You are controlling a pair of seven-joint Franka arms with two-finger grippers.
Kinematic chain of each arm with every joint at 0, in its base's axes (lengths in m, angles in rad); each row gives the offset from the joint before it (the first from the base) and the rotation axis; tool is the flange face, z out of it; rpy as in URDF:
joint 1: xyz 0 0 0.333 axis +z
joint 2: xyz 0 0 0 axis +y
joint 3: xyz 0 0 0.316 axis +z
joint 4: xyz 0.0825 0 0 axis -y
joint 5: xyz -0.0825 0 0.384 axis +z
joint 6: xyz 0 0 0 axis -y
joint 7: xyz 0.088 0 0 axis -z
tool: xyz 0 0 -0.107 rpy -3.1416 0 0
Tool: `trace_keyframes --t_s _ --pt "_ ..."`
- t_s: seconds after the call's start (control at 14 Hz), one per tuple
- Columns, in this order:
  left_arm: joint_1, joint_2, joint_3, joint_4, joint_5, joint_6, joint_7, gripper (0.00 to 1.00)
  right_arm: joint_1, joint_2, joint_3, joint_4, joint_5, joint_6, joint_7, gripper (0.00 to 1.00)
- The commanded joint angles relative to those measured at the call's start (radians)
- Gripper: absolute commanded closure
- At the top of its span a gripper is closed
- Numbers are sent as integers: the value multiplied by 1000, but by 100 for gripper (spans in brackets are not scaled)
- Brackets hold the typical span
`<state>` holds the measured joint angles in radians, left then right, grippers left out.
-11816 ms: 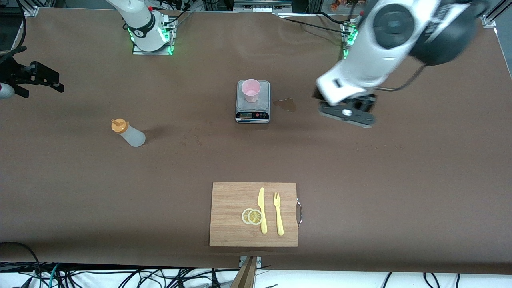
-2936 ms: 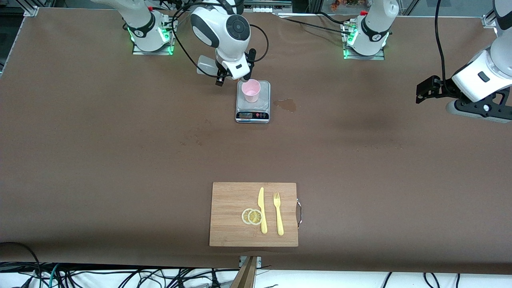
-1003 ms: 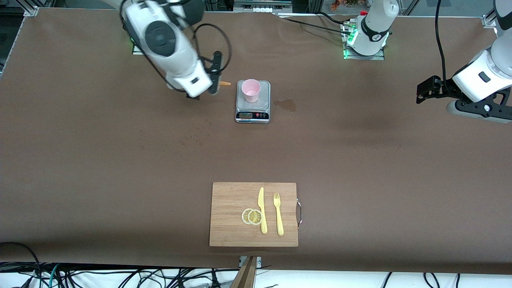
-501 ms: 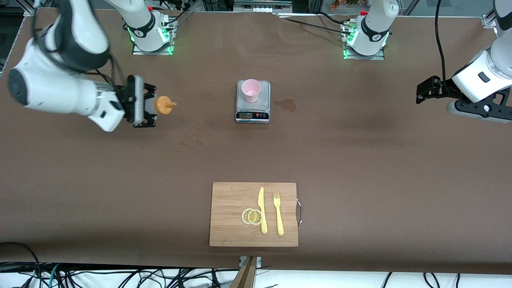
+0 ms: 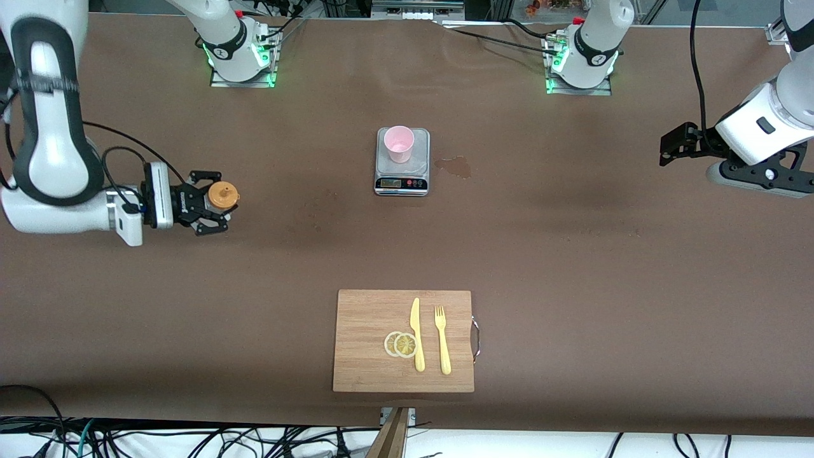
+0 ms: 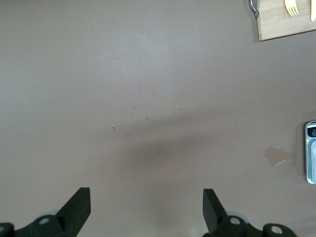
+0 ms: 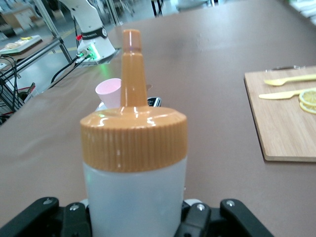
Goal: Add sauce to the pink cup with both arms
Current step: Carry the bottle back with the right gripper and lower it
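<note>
The pink cup (image 5: 399, 143) stands upright on a small scale (image 5: 402, 172) at mid-table; the right wrist view shows the cup (image 7: 108, 91) past the bottle's nozzle. The sauce bottle (image 5: 222, 194), whitish with an orange nozzle cap, sits upright in my right gripper (image 5: 214, 205), which is shut on its body well above the table toward the right arm's end, well away from the cup. Up close the bottle (image 7: 133, 187) fills the gap in that gripper (image 7: 134, 219). My left gripper (image 5: 673, 143) waits open over bare table at the left arm's end, its gap (image 6: 145, 205) holding nothing.
A wooden cutting board (image 5: 369, 318) with a yellow knife (image 5: 416, 334), fork (image 5: 442, 340) and lemon slices (image 5: 400, 344) lies near the front edge. A small wet stain (image 5: 455, 166) marks the table beside the scale.
My right arm has swung the bottle from beside the scale out toward its own end of the table and lowered it, turning the nozzle from sideways to upright. The left arm has moved outward.
</note>
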<state>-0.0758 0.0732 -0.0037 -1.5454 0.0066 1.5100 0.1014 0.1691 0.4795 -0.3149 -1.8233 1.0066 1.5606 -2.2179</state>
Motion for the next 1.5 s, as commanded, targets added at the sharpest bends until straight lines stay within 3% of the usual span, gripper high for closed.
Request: trace_keyframes --t_s 0.0,0.14,0.5,0.64,0.72,0.86,1.15,1.43 --pt "1 14 -1 30 -23 -25 0 0 -36 184 -27 80 126 -123 -185 97" --pt "1 14 -1 30 -23 -25 0 0 -52 305 -27 122 225 -227 -281 97" --pt "-1 16 -2 30 -23 -25 1 0 -89 395 -24 119 296 -274 -388 95" --pt "-2 16 -2 30 -23 -25 1 0 -98 410 -24 116 297 -293 -408 88" --pt "-1 16 -2 30 -23 -25 0 0 -99 413 -24 114 299 -304 -413 79" --pt "-1 16 -2 30 -23 -24 1 0 -112 415 -26 110 297 -312 -414 1" --pt "2 16 -2 31 -25 -24 0 0 -132 407 -62 127 227 -336 -411 0" --pt "1 16 -2 37 -23 -24 0 0 -134 377 -116 245 110 -337 -392 0"
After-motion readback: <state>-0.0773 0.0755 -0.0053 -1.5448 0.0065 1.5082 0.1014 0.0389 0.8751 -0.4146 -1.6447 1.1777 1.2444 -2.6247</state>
